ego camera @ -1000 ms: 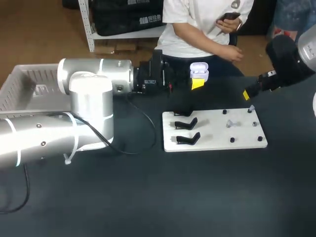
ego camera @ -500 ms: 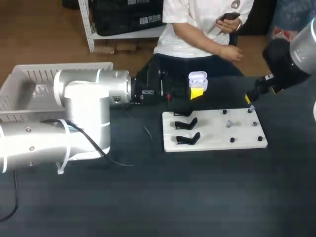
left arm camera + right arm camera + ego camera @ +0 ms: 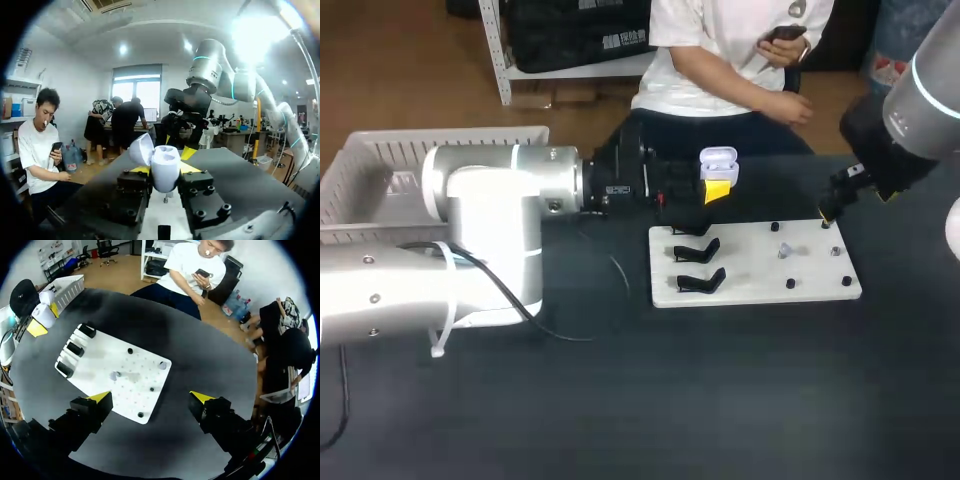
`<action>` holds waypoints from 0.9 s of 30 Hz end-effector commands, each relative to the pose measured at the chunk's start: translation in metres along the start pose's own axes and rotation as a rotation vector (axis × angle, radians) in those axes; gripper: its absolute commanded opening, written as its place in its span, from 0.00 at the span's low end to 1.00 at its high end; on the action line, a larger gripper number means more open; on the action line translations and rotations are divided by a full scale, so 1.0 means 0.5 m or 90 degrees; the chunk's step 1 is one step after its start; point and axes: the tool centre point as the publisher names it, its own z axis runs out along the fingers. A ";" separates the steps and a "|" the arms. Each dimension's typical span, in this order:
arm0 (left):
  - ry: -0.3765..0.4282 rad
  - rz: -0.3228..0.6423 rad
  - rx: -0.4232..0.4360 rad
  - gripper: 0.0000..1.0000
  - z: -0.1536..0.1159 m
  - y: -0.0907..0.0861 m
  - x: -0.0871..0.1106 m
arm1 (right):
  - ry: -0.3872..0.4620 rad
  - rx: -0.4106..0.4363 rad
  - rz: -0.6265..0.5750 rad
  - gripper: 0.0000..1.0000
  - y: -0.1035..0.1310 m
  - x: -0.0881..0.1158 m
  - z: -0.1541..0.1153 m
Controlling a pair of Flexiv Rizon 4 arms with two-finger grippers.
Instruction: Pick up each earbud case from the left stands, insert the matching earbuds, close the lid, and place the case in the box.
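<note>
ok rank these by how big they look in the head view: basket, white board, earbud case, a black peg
1. basket and white board: about alike, basket partly hidden
2. earbud case
3. black peg

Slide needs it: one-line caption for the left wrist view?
Left gripper shut on an open-lidded white earbud case, with the right arm ahead above the dark table.

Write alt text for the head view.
The left gripper holds an open white earbud case near the far left corner of a white board bearing black stands. The right gripper hovers over the board's far right corner. A white basket sits far left.
</note>
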 end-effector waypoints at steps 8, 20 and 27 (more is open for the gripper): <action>-0.003 0.003 -0.018 0.00 0.001 -0.007 0.002 | 0.066 0.072 -0.034 1.00 -0.018 -0.002 0.072; -0.003 0.003 -0.018 0.00 0.001 -0.007 0.002 | 0.093 0.037 0.000 1.00 -0.029 -0.026 0.145; -0.003 0.003 -0.018 0.00 0.001 -0.007 0.002 | 0.112 0.024 0.003 0.99 -0.024 -0.038 0.175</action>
